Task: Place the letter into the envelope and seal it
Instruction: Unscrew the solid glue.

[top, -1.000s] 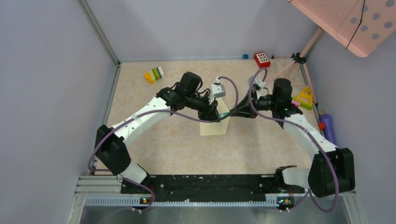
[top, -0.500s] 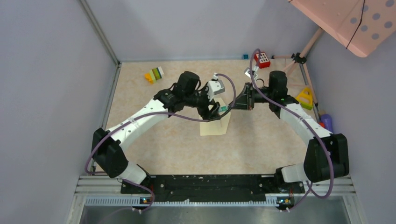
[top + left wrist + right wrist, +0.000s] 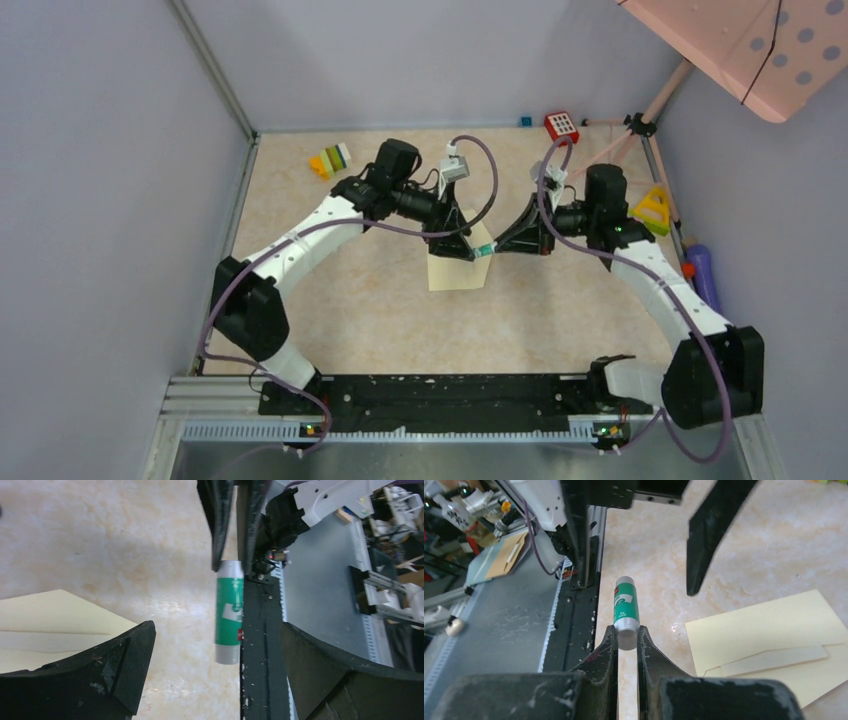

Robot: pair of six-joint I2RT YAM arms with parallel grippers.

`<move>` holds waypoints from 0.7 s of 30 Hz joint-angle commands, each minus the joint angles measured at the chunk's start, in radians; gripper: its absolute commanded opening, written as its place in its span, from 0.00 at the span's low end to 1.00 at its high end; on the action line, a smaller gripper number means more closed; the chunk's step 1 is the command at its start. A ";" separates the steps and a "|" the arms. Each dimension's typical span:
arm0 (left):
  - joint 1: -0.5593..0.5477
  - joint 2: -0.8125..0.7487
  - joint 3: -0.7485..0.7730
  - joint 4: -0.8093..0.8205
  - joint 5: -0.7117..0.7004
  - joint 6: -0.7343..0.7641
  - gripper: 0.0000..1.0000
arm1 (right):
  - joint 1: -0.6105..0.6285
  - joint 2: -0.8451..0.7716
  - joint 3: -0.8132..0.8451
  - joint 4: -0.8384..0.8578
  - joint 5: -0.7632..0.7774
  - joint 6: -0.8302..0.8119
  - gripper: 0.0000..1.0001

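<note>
Right gripper (image 3: 626,632) jaws are pressed onto the grey end of a green glue stick (image 3: 625,605), which is held clear of the table (image 3: 380,310). Left gripper (image 3: 217,625) jaws are spread wide on either side of the stick's free end, and no contact is seen. The envelope (image 3: 769,630) is seen lying flat on the table, just below the 2 grippers and held by neither. No loose letter is seen, so the sealing step is judged to be in hand, with glue being readied. Whether the cap is off cannot be told. Next, the left gripper must close on the stick's free end, with the stick still held up.
</note>
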 commanded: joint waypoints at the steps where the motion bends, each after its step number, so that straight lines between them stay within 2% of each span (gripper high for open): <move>1: 0.000 0.060 0.017 0.057 0.225 -0.115 0.99 | 0.016 -0.136 -0.082 0.142 -0.075 -0.128 0.00; 4: 0.000 0.074 -0.003 0.116 0.262 -0.178 0.97 | 0.022 -0.176 -0.127 0.209 -0.065 -0.137 0.00; 9: -0.004 0.081 -0.025 0.197 0.299 -0.258 0.89 | 0.038 -0.178 -0.117 0.143 -0.049 -0.212 0.00; 19: -0.018 0.087 -0.039 0.187 0.342 -0.255 0.72 | 0.046 -0.165 -0.103 0.101 -0.023 -0.257 0.00; 21: -0.018 0.086 -0.037 0.159 0.334 -0.228 0.71 | 0.046 -0.165 -0.104 0.101 -0.023 -0.259 0.00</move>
